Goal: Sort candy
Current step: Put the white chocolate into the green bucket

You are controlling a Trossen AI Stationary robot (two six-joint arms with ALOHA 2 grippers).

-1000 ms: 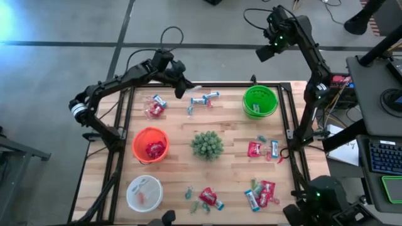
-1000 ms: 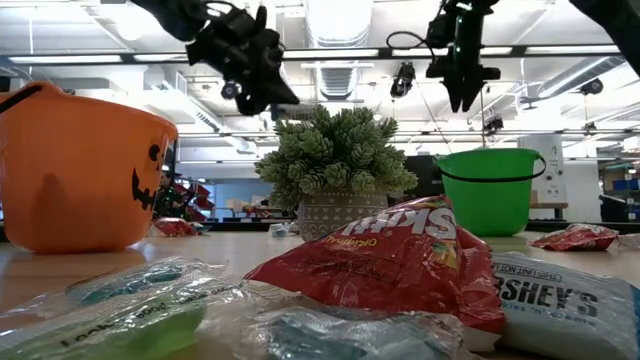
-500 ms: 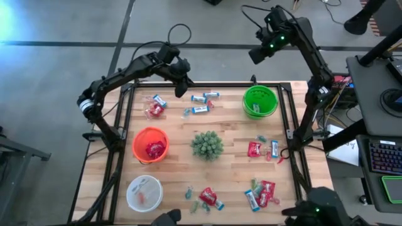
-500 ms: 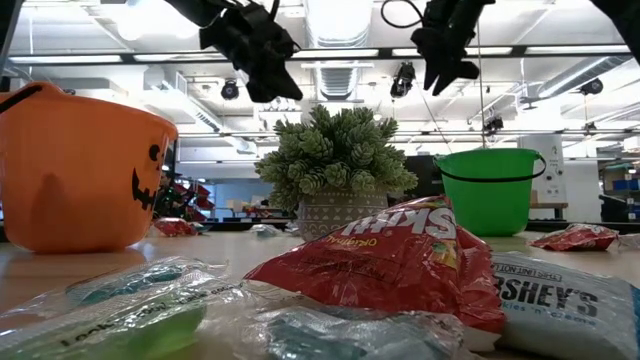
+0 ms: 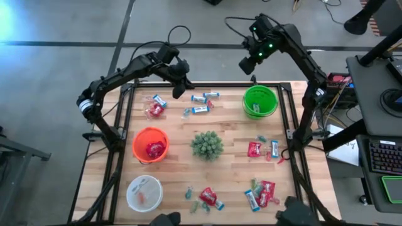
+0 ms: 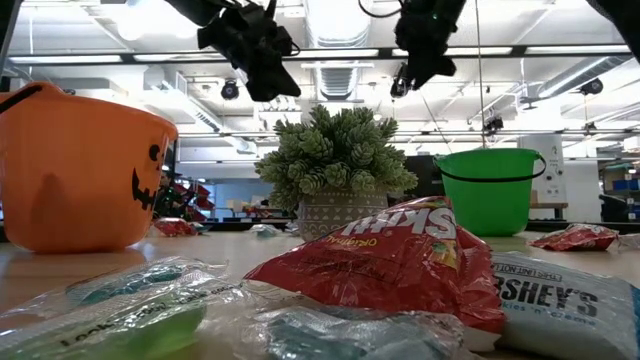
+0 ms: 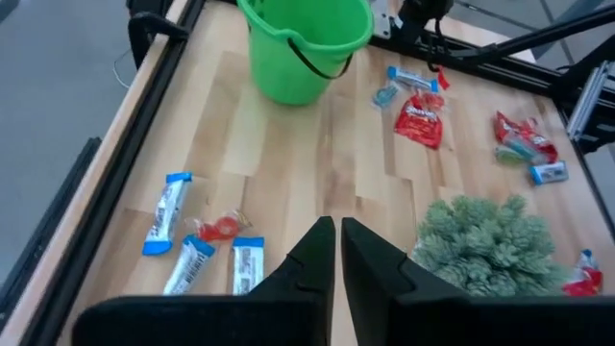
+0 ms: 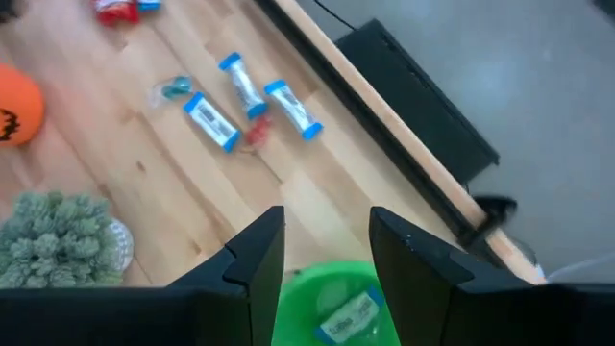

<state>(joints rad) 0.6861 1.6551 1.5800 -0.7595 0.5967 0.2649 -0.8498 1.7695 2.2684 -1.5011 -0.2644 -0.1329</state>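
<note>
Above the wooden table [image 5: 232,135], the left pincer [image 5: 178,92] hangs pressed together, the right pincer [image 5: 245,65] parted and empty.

"hershey's" on a white bar wrapper [image 6: 560,300]; partial "ski" on a red packet [image 6: 400,255].

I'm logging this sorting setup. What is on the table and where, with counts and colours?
Orange bucket: one, table's left, red packets inside.
Green bucket: one, far right, one wrapped piece inside.
White bowl: one, near-left corner.
Plant: one, green, centre.
Candy: many, red, blue-and-white, teal; clusters at far edge, right side, near edge.
Left tool: shut, empty, above far edge.
Right tool: open, empty, beyond the green bucket.
</note>
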